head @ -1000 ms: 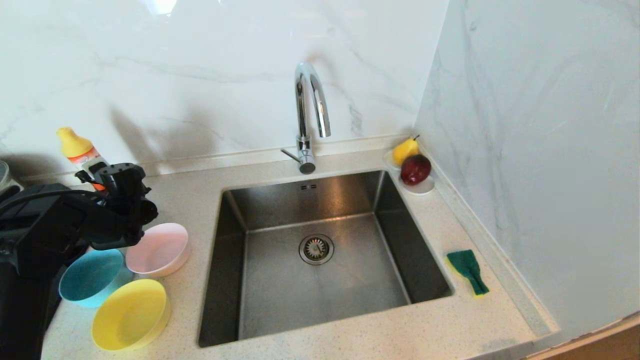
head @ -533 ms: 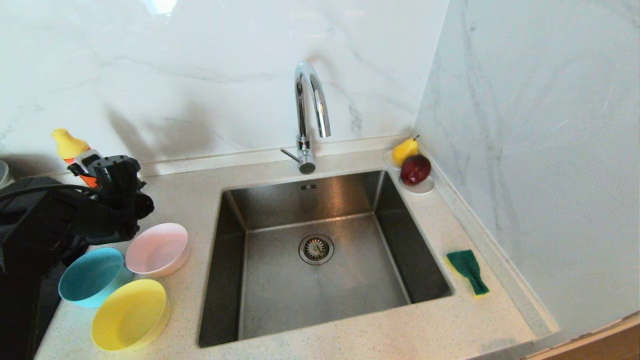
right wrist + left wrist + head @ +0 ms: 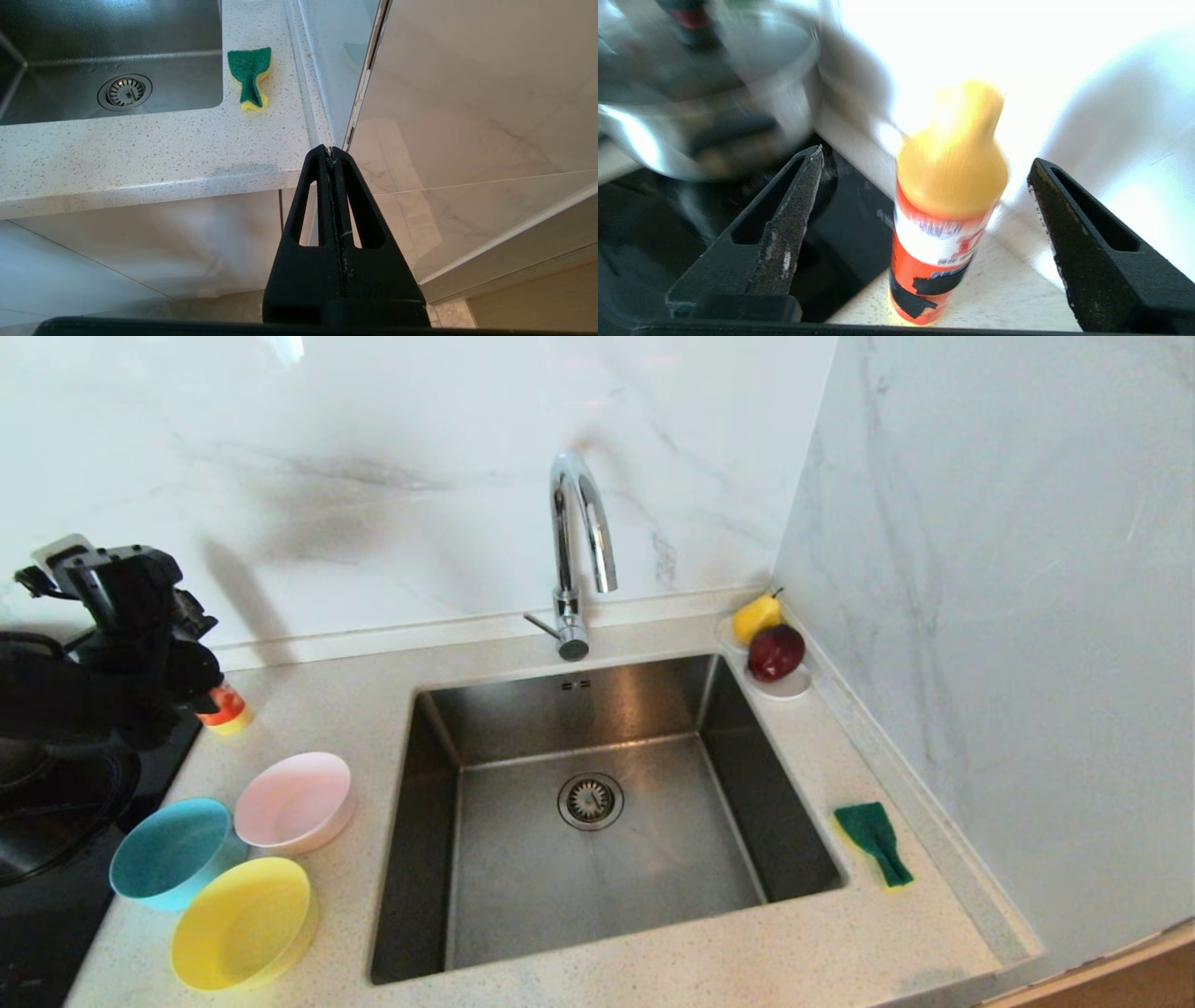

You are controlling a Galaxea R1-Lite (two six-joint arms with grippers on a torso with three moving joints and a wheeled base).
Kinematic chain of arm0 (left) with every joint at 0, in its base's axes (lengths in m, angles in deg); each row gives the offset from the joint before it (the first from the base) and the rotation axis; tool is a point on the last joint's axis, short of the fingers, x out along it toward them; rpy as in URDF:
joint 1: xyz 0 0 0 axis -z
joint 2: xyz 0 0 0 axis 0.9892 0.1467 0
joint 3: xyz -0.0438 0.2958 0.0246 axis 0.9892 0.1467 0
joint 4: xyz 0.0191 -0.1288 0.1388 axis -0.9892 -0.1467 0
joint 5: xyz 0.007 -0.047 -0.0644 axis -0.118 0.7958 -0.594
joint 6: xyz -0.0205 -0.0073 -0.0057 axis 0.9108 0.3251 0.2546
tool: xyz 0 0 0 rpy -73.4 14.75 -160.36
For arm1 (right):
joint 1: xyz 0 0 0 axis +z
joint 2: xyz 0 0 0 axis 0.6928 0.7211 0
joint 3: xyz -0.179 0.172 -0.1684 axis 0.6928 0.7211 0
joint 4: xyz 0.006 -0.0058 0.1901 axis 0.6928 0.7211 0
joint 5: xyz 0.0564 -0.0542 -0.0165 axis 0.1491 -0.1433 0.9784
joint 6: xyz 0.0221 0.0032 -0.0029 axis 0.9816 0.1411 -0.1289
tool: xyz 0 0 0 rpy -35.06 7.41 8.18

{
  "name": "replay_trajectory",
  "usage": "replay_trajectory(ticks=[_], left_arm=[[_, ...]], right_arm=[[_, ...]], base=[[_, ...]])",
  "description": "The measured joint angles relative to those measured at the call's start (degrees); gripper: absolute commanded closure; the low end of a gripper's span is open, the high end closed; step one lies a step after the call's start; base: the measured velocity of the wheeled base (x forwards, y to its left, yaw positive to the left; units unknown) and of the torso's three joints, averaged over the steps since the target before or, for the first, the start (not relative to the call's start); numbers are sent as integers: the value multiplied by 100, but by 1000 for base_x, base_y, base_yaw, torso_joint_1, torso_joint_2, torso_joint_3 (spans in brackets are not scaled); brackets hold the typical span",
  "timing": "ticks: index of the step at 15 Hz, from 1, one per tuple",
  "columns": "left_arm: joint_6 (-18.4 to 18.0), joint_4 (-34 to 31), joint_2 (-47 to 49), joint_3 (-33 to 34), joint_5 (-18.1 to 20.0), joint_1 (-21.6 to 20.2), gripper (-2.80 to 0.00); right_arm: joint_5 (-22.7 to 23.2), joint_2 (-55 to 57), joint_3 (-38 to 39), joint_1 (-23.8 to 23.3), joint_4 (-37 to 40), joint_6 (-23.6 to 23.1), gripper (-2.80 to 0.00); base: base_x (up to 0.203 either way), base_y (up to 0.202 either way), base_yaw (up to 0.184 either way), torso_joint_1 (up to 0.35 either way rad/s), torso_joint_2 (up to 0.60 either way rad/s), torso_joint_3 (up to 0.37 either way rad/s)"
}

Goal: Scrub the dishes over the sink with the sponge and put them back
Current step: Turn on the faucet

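Three bowls, pink (image 3: 294,800), light blue (image 3: 171,851) and yellow (image 3: 241,922), sit together on the counter left of the sink (image 3: 653,868). The green-faced sponge (image 3: 873,840) lies bent on the counter to the sink's right, and the right wrist view shows the sponge (image 3: 251,74) too. My left gripper (image 3: 173,658) hangs open behind the bowls, above an orange bottle (image 3: 227,709). In the left wrist view the gripper (image 3: 927,155) is spread wide either side of the bottle (image 3: 945,219) without touching it. My right gripper (image 3: 329,148) is shut on nothing, parked below the counter's front edge.
A chrome faucet (image 3: 579,541) arches over the sink's back edge. A white saucer with fruit (image 3: 770,653) sits in the back right corner. A black cooktop (image 3: 56,896) and a steel pot (image 3: 691,70) lie at the far left. Marble walls close the back and right.
My left gripper has opened wide and risen up and to the left, away from above the bowls. The bottle stands free on the counter. Bowls, sponge and right arm are unmoved.
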Motion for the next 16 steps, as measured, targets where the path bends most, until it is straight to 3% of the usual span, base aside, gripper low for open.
replay_trajectory(ticks=[1, 4, 7, 12, 16], left_arm=[[-5, -130, -402, 187, 1, 13, 0], [-59, -640, -1673, 744, 122, 93, 0], [-544, -1388, -2995, 1434, 783, 209, 0], [-1476, -2874, -5573, 2912, 3237, 325, 0], [-1666, -4130, -7692, 4244, 4315, 483, 0]], right_arm=[[0, 0, 0, 0, 0, -2, 0], [0, 0, 0, 0, 0, 0, 0], [-2, 0, 0, 0, 0, 1, 0], [0, 0, 0, 0, 0, 0, 0], [0, 0, 0, 0, 0, 0, 0]], base=[[0, 0, 0, 0, 0, 0], [0, 0, 0, 0, 0, 0], [0, 0, 0, 0, 0, 0], [0, 0, 0, 0, 0, 0], [0, 0, 0, 0, 0, 0]])
